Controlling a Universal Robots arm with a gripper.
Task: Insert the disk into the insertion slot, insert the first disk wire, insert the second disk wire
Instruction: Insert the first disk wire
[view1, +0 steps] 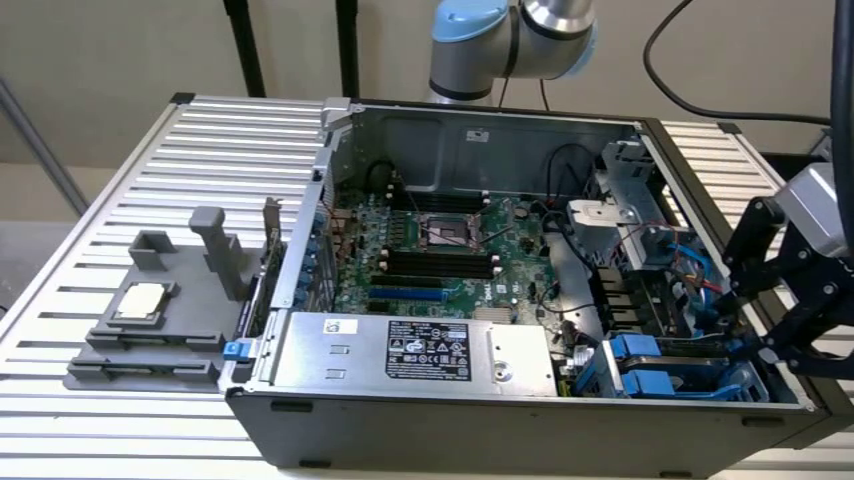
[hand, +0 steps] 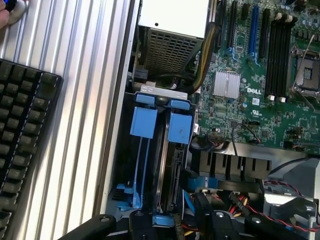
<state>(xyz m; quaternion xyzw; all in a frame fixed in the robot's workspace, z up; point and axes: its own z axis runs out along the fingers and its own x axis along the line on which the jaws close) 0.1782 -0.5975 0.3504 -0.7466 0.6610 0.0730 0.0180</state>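
An open case (view1: 534, 425) sits at the exterior view's centre on a slatted table (view1: 80, 230), motherboard (view1: 461, 265) mid-frame, power supply (view1: 414, 350) at lower centre, a grey fixture (view1: 154, 345) bearing a chip (view1: 140, 300) at the left, and in the wrist view a black keyboard (hand: 22, 145) lies on the slats beside the case.

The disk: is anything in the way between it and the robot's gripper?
Nothing visible. In the wrist view the gripper hangs right by one end of the disk, which stands in the insertion slot. The blue wires lie beside it, not between.
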